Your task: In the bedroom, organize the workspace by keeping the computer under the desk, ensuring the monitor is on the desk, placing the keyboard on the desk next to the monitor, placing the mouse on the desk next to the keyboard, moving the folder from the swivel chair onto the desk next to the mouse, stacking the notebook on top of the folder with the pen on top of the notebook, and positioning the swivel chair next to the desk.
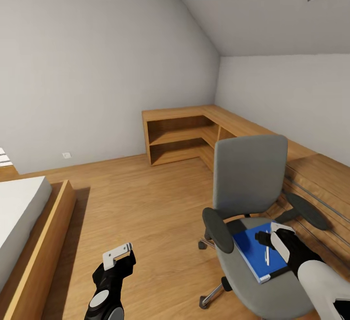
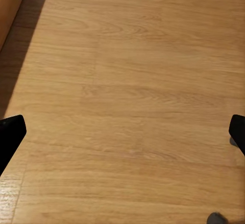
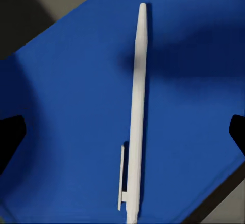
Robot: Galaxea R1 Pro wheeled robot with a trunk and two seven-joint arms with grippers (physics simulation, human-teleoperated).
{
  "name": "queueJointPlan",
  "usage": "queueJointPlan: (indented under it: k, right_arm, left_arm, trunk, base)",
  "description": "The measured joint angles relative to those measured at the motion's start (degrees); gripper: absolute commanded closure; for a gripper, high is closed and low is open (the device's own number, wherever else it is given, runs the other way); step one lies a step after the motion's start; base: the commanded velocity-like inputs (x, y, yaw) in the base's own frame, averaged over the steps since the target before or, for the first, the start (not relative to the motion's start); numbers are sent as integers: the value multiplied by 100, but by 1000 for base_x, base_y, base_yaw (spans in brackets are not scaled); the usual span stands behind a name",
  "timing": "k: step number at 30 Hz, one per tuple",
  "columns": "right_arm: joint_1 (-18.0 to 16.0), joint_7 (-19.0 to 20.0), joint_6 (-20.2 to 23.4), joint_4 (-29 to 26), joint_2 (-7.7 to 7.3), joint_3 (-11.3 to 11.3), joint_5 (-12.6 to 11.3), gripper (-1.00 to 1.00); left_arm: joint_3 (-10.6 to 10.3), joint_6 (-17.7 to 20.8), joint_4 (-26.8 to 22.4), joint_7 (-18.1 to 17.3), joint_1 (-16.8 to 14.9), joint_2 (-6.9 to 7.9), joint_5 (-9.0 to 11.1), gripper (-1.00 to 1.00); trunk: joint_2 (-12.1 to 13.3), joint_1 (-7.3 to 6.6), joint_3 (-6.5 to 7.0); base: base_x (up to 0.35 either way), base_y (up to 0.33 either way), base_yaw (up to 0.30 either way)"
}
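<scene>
While the pen (image 3: 135, 116) lies on the folder (image 1: 257, 254) on the swivel chair (image 1: 250, 179) seat, the right gripper (image 1: 277, 237) hovers over it, jaws apparently spread, holding nothing, seemingly for a pickup.

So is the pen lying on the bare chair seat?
No, the pen lies on the blue folder, which sits on the swivel chair.

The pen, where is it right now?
In the head view the pen lies on the blue folder on the swivel chair seat, at lower right, just beside the right gripper.
</scene>
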Motion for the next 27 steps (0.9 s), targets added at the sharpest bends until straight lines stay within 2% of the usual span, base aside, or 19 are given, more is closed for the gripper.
queueJointPlan:
  k: [9, 15, 23, 27]
  right_arm:
    - [-1, 81, 100, 2, -28, -4, -56, -100]
    - [4, 87, 107, 2, -30, -4, -56, -100]
    - [1, 87, 107, 2, -34, -4, -51, -100]
    - [0, 82, 108, 2, -38, -4, -51, -100]
  left_arm:
    - [-6, 0, 0, 0, 0, 0, 0, -100]
    - [-8, 0, 0, 0, 0, 0, 1, -100]
    - [-9, 0, 0, 0, 0, 0, 0, -100]
    - [-6, 0, -4, 0, 0, 0, 0, -100]
  trunk:
    - [0, 0, 0]
    - [-239, 131, -107]
    - [-241, 132, -108]
    - [-400, 219, -179]
  base:
    - [0, 0, 0]
    - [0, 0, 0]
    - [0, 0, 0]
    - [0, 0, 0]
